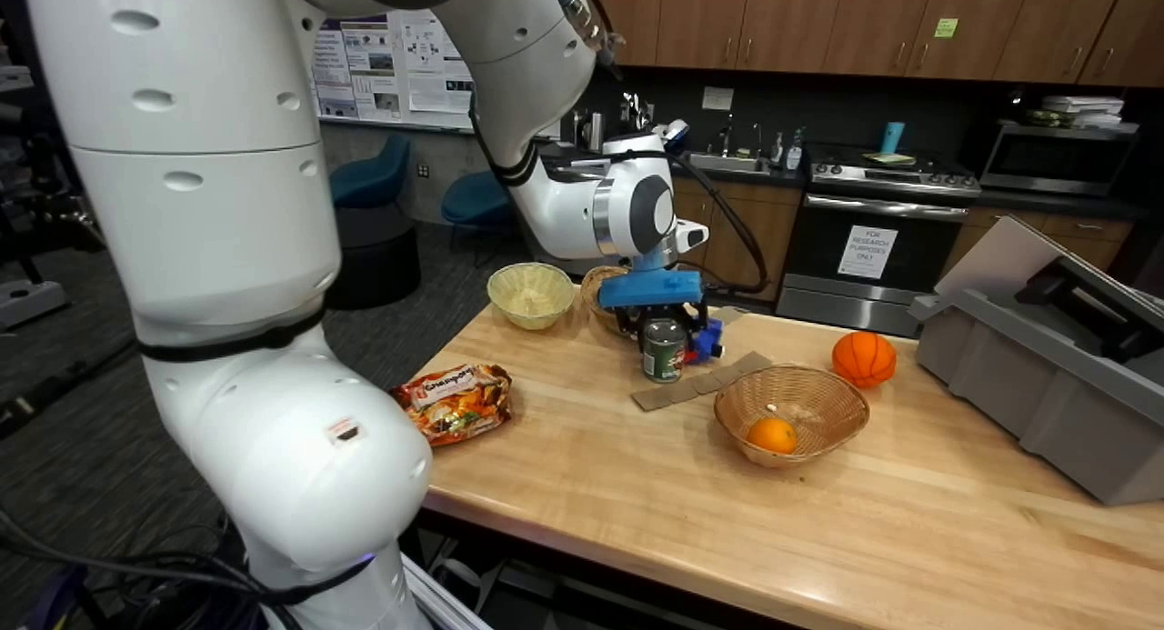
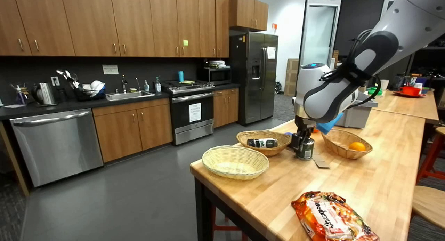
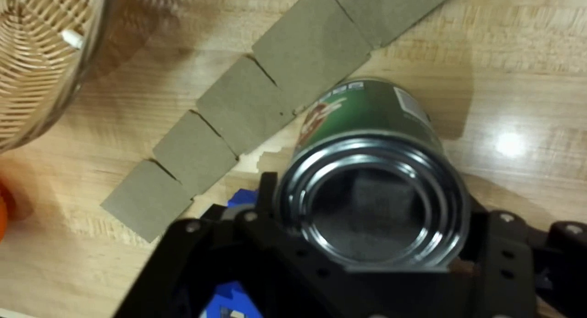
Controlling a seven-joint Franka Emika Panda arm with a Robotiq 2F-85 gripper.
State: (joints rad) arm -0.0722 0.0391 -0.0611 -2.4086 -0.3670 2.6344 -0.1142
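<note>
green and silver in colour, the metal can (image 1: 664,353) stands upright on the wooden table (image 1: 582,466), just beside a flat cardboard strip (image 3: 243,104). the gripper (image 3: 373,203) has one finger on each side of this can, and it is closing on the can between them. in an exterior view, a wicker basket (image 1: 832,412) near the can contains an orange (image 1: 771,435), and an orange ball (image 1: 864,359) rests near this basket; a shiny food packet (image 1: 464,403) lies well apart from the can.
</note>
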